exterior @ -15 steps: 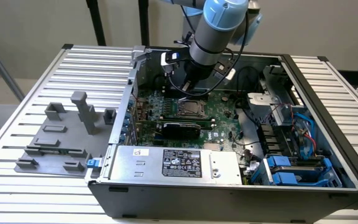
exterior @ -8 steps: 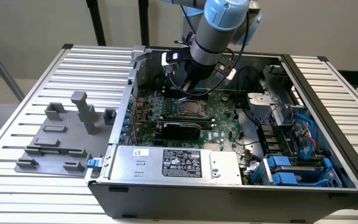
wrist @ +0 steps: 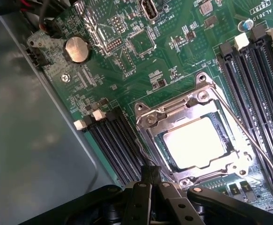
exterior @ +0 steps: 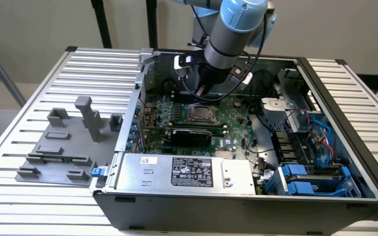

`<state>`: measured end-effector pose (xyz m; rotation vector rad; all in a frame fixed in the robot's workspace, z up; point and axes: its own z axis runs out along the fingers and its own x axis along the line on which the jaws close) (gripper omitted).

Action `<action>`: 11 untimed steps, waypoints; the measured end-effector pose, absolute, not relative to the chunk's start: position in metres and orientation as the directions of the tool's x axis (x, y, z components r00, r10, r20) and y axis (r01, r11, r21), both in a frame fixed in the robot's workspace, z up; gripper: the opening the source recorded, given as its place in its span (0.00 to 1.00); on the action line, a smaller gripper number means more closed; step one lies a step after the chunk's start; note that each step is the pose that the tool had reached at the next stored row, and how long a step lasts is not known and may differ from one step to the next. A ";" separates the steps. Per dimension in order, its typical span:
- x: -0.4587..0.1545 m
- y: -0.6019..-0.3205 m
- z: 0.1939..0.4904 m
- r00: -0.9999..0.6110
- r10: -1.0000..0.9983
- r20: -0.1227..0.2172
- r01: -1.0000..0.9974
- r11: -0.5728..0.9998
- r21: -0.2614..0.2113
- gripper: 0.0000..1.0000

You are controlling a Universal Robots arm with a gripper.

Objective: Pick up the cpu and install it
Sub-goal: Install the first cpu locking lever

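The cpu (wrist: 199, 143), a silvery square chip, lies flat inside the black socket with its metal frame (wrist: 148, 119) on the green motherboard (wrist: 127, 75). My gripper (wrist: 151, 172) is shut with nothing between its fingers, its tips close above the board beside the socket's corner and the memory slots. In the exterior view the arm reaches down into the open computer case, and the gripper (exterior: 204, 92) hangs just behind the socket holding the cpu (exterior: 200, 113).
Black memory slots (wrist: 113, 140) flank the socket, and a coin battery (wrist: 76, 49) sits further off. The case walls (exterior: 136, 98) enclose the board. A power supply (exterior: 182, 172) lies at the front, blue drive bays (exterior: 307, 179) on the exterior view's right, grey fixture blocks (exterior: 64, 142) on its left.
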<state>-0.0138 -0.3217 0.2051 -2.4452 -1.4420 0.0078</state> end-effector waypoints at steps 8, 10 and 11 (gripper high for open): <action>-0.009 -0.322 0.204 0.496 0.858 0.138 0.854 -0.453 -0.255 0.11; -0.008 -0.322 0.204 0.496 0.858 0.135 0.854 -0.454 -0.253 0.11; -0.008 -0.322 0.204 0.496 0.858 0.133 0.854 -0.454 -0.252 0.11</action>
